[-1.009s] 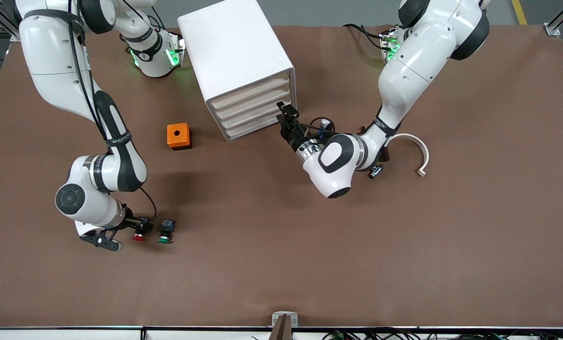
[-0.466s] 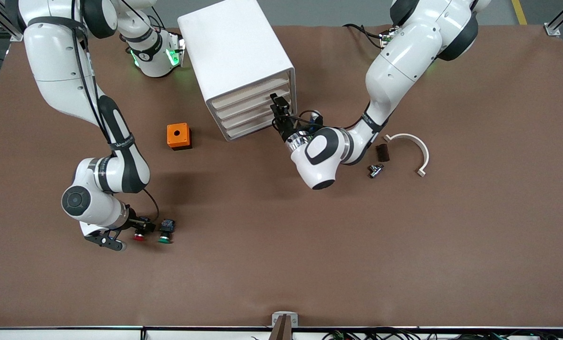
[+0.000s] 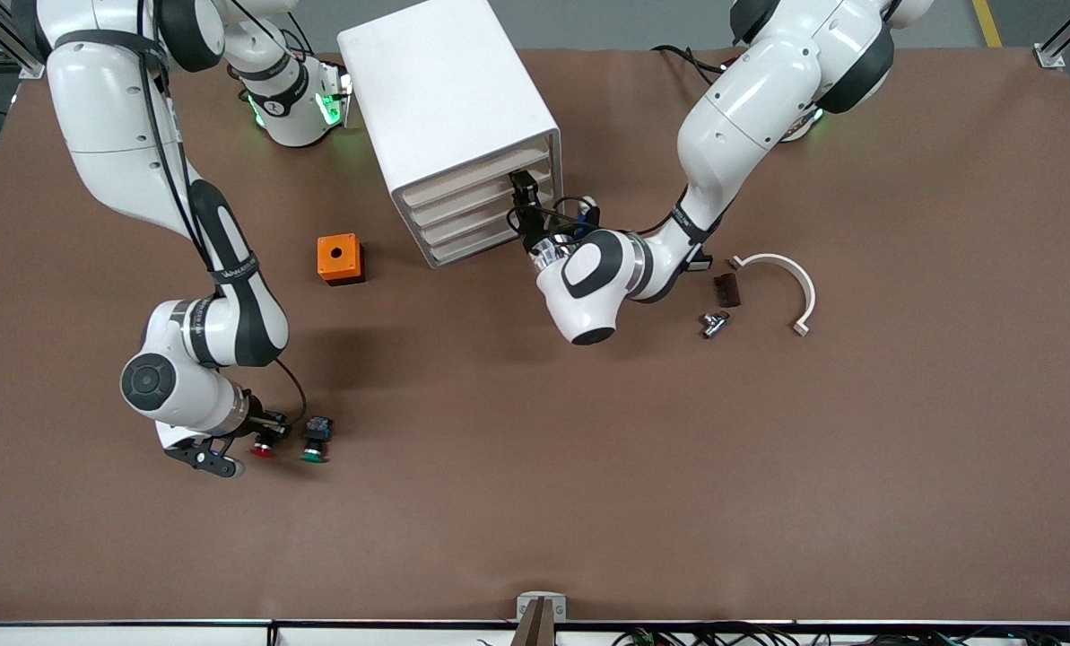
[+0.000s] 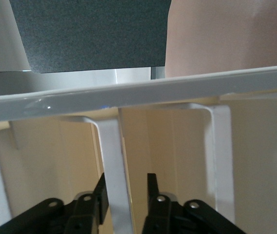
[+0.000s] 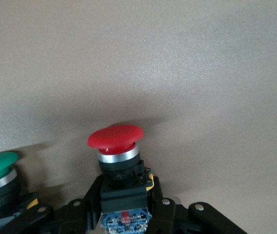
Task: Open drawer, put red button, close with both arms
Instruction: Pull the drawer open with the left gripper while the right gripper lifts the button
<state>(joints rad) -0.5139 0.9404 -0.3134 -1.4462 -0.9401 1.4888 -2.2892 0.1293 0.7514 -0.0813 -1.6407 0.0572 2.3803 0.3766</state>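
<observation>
The red button [image 5: 115, 137] lies on the brown table beside a green button [image 3: 313, 446], near the right arm's end. My right gripper [image 5: 123, 192] is shut on its black body, low over the table [image 3: 261, 438]. The white drawer cabinet [image 3: 445, 99] stands at the robots' side of the table with all its drawers shut. My left gripper [image 3: 523, 199] is at the drawer fronts. In the left wrist view its fingers [image 4: 151, 187] straddle a white handle bar [image 4: 113, 156]. One finger touches the bar and the other stands apart, so the left gripper [image 4: 126, 191] is open.
An orange box with a hole [image 3: 339, 258] sits between the cabinet and the buttons. Toward the left arm's end lie a white curved piece [image 3: 790, 278], a small dark block [image 3: 726, 289] and a small metal part [image 3: 714, 321].
My left gripper has moved in to the drawer fronts and its fingers have narrowed round the handle. My right gripper has shut on the red button.
</observation>
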